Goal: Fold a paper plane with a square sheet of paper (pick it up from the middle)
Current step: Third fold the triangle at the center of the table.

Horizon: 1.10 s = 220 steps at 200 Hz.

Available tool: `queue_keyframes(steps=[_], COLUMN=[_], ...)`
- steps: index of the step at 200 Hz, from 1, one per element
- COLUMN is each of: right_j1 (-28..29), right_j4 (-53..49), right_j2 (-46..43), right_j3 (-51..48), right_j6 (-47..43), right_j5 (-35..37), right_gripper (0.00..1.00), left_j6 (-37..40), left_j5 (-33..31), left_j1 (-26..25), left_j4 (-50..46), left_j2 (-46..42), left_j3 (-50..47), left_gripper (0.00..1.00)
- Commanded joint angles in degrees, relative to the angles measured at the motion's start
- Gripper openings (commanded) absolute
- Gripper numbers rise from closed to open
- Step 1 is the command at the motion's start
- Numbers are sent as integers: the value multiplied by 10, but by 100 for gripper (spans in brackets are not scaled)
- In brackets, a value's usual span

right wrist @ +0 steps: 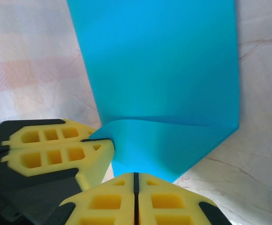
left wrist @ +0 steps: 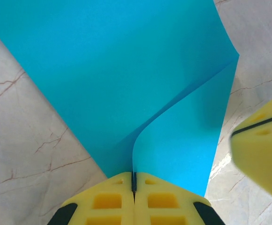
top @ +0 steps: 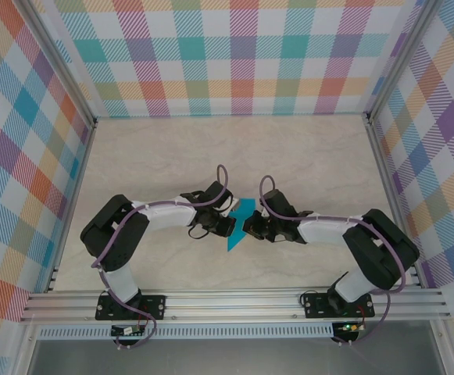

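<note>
The teal-blue square sheet of paper (top: 244,209) lies mid-table between the two arms, with one flap lifted and curling over a soft fold. My left gripper (top: 228,226) is shut on that flap's edge; in the left wrist view the thin paper (left wrist: 126,70) stands upright, pinched between the yellow fingertips (left wrist: 134,180). My right gripper (top: 248,227) faces it from the right, jaws shut (right wrist: 136,178) at the sheet's near edge with no paper (right wrist: 164,61) visible between them. The left gripper (right wrist: 98,139) holds the flap's corner in the right wrist view. The paper plane is not finished yet.
The pale marble tabletop (top: 156,164) extends around the paper. Plaid walls (top: 234,55) enclose the back and both sides. An aluminium rail (top: 234,301) runs along the near edge by the arm bases.
</note>
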Motion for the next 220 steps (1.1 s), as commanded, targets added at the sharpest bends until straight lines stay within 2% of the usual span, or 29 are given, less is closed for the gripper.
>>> queue_keyframes(steps=[1,26,59,90,118,136,159,175,196,220], right_j1=[-3,-7,-8,-9,-10,-10,-9,-9,-9,-9], right_j4=[25,39,-13,-20,-46,-52,-55,-58,-56,-59], right_j2=[29,51,60,82,76,71,72,75,76,77], right_j3=[23,26,23,13,15,15,17,22,23,25], right_j6=[-18,-18,-32,-39,-42,-41,-43,-44,-40,-38], right_j5=[-29,-39,-2,-8,-2,3,3,2,2,4], right_gripper=[8,6,6,4,4,4,4,3,3,4], left_j6=[4,4,6,2,-20,-33,-70,-103,-152,-209], left_j5=[1,2,0,-2,-24,-44,-91,-85,-66,-2], left_j1=[0,0,0,0,0,0,0,0,-1,0], left_j4=[-38,-40,-43,-43,-61,-85,-109,-104,-77,-11], left_j2=[31,29,27,25,-8,-42,-94,-132,-182,-200], left_j3=[-3,-1,-1,-1,12,27,35,24,-9,-53], left_gripper=[4,4,5,7,21,37,46,46,35,26])
